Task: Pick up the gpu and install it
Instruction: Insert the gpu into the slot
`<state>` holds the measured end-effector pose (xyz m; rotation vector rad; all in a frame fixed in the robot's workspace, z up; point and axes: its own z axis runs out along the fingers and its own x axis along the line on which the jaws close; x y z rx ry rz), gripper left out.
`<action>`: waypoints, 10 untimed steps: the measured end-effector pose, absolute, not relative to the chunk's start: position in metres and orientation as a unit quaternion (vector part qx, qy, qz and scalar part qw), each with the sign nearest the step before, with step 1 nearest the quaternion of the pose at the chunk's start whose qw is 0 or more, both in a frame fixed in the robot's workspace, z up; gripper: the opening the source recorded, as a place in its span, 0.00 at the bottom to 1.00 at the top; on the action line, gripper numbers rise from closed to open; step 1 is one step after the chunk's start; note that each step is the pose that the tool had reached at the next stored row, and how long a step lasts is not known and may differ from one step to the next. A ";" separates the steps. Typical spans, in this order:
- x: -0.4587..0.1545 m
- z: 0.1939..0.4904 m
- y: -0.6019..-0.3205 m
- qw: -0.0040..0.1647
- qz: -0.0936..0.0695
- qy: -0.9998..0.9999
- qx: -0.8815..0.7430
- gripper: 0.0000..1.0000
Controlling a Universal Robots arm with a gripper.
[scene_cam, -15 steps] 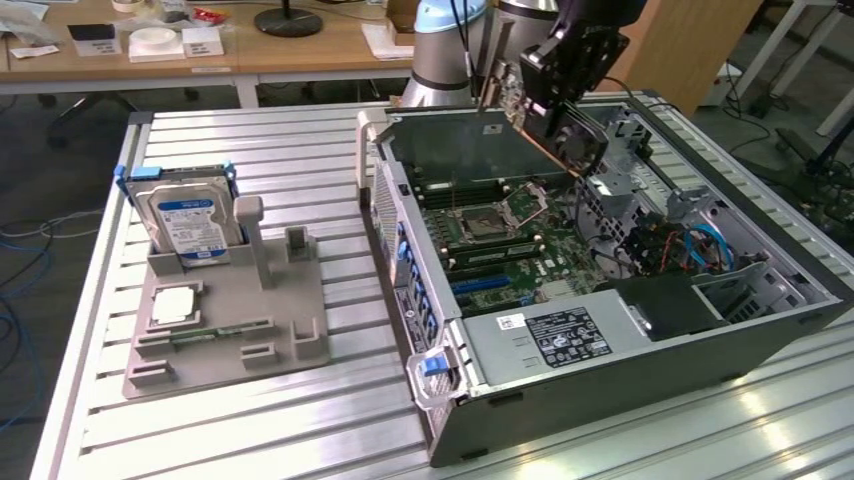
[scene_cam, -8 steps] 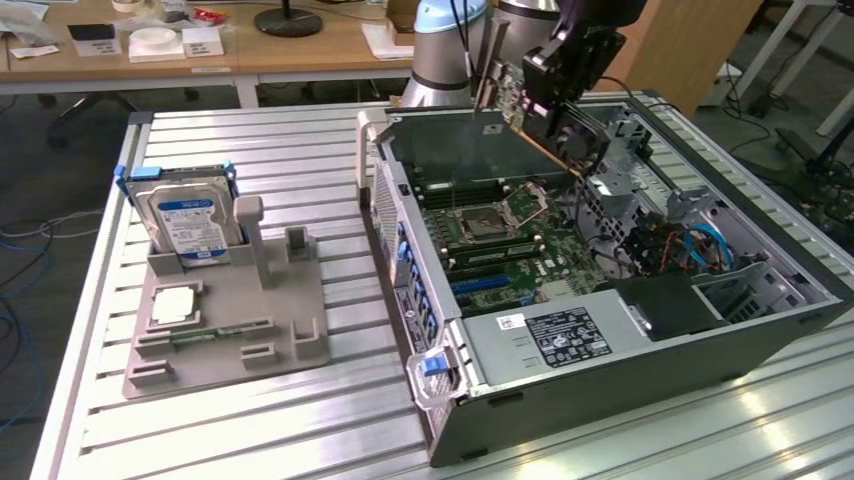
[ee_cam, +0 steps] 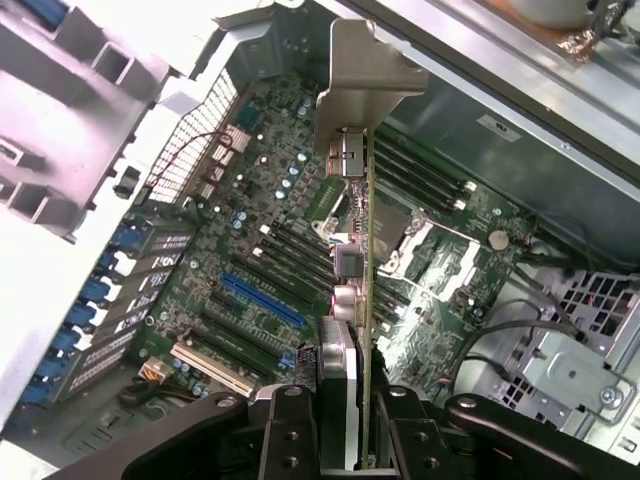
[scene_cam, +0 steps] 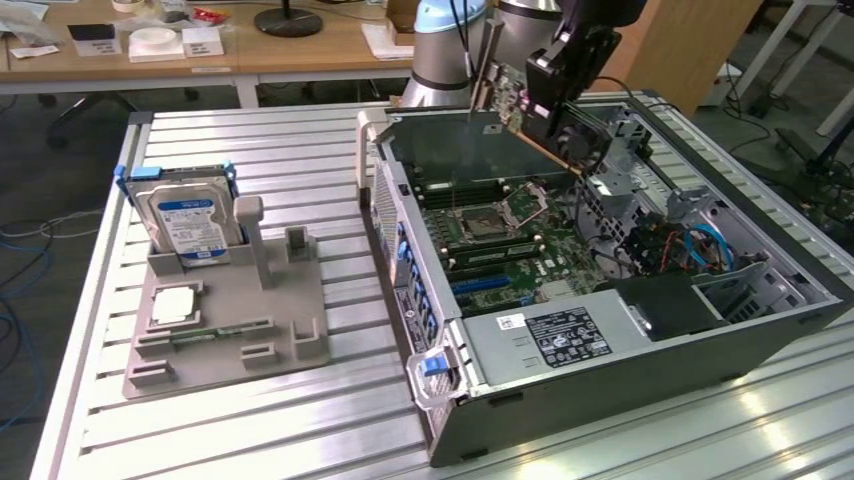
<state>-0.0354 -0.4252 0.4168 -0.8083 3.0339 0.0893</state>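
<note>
My gripper (scene_cam: 558, 95) hangs over the far side of the open computer case (scene_cam: 747, 320), shut on the gpu (scene_cam: 505, 98). The gpu is a thin card held on edge, its silver bracket pointing toward the case's rear wall. In the wrist view the gpu (ee_cam: 362, 300) runs edge-on away from my gripper (ee_cam: 350, 445), ending in the metal bracket (ee_cam: 365, 80). It floats above the motherboard (ee_cam: 250, 250), apart from it. Below lie a blue slot (ee_cam: 262, 300) and a cream slot (ee_cam: 210, 365).
The case lies on its side on a slatted metal table (scene_cam: 267, 160). A grey fixture (scene_cam: 234, 330) at the exterior view's left holds a silver hard drive (scene_cam: 194, 225). Inside the case are a power supply (scene_cam: 561, 335), a drive cage (scene_cam: 627, 140) and loose cables (scene_cam: 694, 245).
</note>
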 end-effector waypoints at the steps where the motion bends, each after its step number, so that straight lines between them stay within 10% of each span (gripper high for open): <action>1: -0.035 0.417 -0.425 0.000 0.028 0.965 -0.262 0.28; 10: -0.035 0.417 -0.425 -0.001 0.028 0.951 -0.306 0.28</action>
